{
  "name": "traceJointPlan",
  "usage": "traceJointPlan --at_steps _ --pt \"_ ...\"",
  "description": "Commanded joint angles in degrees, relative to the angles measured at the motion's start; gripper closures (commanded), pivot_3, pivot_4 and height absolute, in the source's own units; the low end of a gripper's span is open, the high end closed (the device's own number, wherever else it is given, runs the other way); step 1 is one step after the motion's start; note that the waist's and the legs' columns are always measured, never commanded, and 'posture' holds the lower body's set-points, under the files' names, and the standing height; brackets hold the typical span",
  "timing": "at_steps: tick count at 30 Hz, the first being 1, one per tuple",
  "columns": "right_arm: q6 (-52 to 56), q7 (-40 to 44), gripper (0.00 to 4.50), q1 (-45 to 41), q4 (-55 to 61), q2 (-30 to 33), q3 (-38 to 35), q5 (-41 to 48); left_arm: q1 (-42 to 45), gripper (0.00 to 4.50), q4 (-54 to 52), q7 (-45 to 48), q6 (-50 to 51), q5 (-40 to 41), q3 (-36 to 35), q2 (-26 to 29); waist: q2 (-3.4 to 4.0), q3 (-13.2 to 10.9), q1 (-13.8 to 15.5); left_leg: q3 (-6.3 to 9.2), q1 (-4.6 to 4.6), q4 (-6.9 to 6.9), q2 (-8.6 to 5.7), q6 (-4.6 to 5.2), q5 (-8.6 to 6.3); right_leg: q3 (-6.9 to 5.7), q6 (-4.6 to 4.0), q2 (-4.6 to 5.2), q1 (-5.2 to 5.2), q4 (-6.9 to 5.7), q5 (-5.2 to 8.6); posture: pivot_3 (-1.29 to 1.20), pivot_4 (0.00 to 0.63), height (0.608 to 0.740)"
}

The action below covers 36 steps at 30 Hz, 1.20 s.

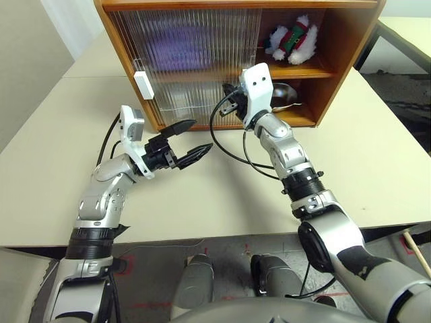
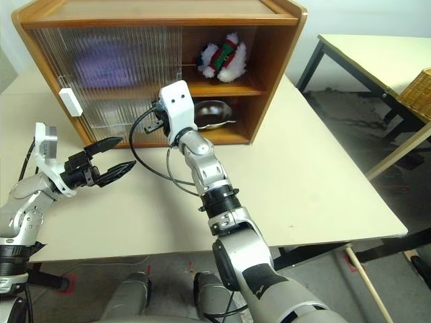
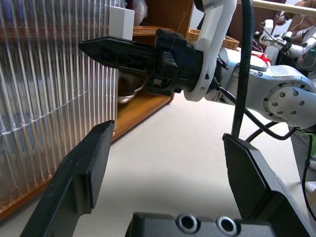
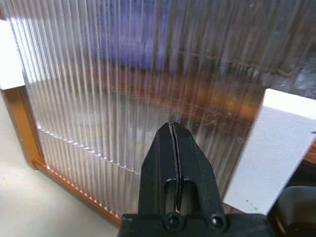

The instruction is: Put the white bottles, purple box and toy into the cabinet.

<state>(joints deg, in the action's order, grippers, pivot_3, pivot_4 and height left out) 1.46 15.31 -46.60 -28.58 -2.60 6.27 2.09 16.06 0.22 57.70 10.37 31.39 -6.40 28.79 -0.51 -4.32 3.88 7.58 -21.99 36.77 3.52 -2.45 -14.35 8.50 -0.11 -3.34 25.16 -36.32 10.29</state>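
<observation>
The right gripper (image 4: 173, 129), jaws pressed together, is held before the ribbed translucent sliding door (image 4: 123, 89) of the orange-brown wooden cabinet (image 2: 269, 81). The left gripper (image 1: 190, 138) is spread, empty. A blurred purple shape (image 2: 108, 60) is veiled behind the ribs; the white plush bear toy (image 2: 223, 57) is seen on the upper shelf.

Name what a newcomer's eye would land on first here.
The orange-brown cabinet on the table, with the toy on its upper shelf and a purple blur behind the ribbed door. The right gripper, shut, points at that door near a white handle; the left gripper hangs open nearby.
</observation>
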Motion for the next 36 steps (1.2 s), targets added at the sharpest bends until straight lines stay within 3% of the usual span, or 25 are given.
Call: traceJointPlan --at_steps 1,9,36 --pt "1.0 -1.3 4.45 2.4 4.3 -0.2 0.7 -1.2 -0.1 0.00 0.7 0.3 -0.8 -1.0 0.5 -0.2 0.00 0.0 0.0 0.01 0.00 0.00 0.00 0.00 0.00 -0.01 0.00 0.00 0.00 -0.01 0.00 0.15 0.087 0.740" --pt "4.2 -4.8 4.45 5.8 10.7 -0.5 0.8 -2.4 0.9 0.00 1.8 0.8 -1.0 -1.3 0.9 -0.6 0.00 0.0 -0.2 0.00 0.02 0.01 0.01 0.00 0.00 -0.01 0.02 -0.01 -0.01 -0.02 -0.01 0.13 0.088 0.740" --pt "5.1 -18.4 4.45 6.7 10.6 0.6 0.2 -8.8 1.6 0.00 1.7 0.7 -0.7 -1.4 1.1 -0.6 -0.04 0.0 -0.2 0.01 0.01 0.03 0.01 0.01 0.01 0.00 0.31 0.01 -0.02 -0.02 0.10 0.13 0.086 0.740"
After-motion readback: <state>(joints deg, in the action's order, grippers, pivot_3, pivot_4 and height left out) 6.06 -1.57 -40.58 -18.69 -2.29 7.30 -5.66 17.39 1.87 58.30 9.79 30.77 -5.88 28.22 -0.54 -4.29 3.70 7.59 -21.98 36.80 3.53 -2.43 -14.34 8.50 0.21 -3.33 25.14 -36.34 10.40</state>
